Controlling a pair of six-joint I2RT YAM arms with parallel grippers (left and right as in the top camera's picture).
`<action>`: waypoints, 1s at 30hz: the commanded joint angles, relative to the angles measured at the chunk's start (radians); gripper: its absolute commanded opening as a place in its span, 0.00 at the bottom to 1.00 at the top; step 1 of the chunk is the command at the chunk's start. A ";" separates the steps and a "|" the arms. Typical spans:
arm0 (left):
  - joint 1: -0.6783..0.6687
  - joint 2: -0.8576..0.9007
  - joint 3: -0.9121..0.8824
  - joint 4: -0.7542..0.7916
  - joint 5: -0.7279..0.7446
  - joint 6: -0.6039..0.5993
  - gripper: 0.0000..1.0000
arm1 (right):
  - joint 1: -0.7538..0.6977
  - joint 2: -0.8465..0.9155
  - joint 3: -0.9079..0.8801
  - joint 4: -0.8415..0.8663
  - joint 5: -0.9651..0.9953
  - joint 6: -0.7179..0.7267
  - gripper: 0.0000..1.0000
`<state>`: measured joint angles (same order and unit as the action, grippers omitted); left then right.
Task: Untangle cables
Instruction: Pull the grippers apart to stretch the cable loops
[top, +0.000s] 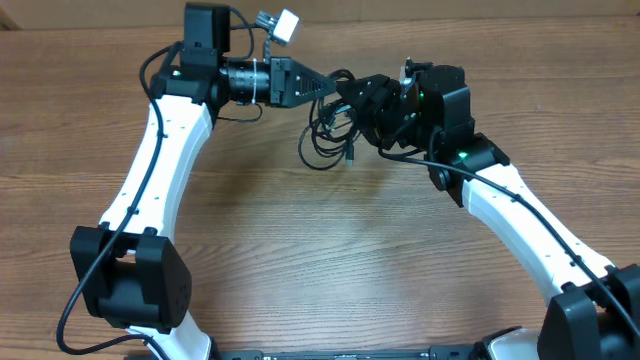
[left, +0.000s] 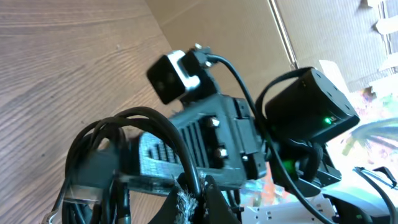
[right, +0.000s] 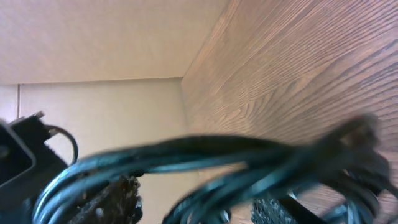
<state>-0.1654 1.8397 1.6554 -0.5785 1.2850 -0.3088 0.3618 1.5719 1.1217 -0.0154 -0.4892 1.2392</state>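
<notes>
Tangled black cables (top: 328, 120) hang looped from the left gripper (top: 335, 92), whose jaws look closed on them. The right gripper (top: 362, 102) sits just beside it; its opening cannot be told. Pull your grippers apart slowly, watching for snags.

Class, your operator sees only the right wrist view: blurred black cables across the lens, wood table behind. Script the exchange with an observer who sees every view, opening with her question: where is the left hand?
Observer: Overhead, the left hand meets the cables from the left, close beside the right hand.
Operator: Where does the slack go?
Observer: Overhead, loops spread below both hands, toward the near side of the table.
Operator: Does the left wrist view see my arm?
Observer: Yes, your wrist camera shows just past a loop of the cables.
</notes>
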 joint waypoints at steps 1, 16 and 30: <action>-0.019 -0.008 0.011 0.003 0.016 -0.006 0.04 | 0.005 0.002 0.005 0.014 0.026 0.015 0.62; -0.020 -0.008 0.011 0.000 0.013 -0.077 0.04 | -0.003 0.004 0.005 -0.163 0.027 -0.277 0.21; -0.018 -0.008 0.011 -0.188 -0.413 0.142 0.04 | -0.214 -0.156 0.006 -0.063 -0.391 -0.268 0.04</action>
<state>-0.1833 1.8397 1.6558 -0.7353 1.0462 -0.2859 0.2115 1.4940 1.1217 -0.0940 -0.7300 0.9607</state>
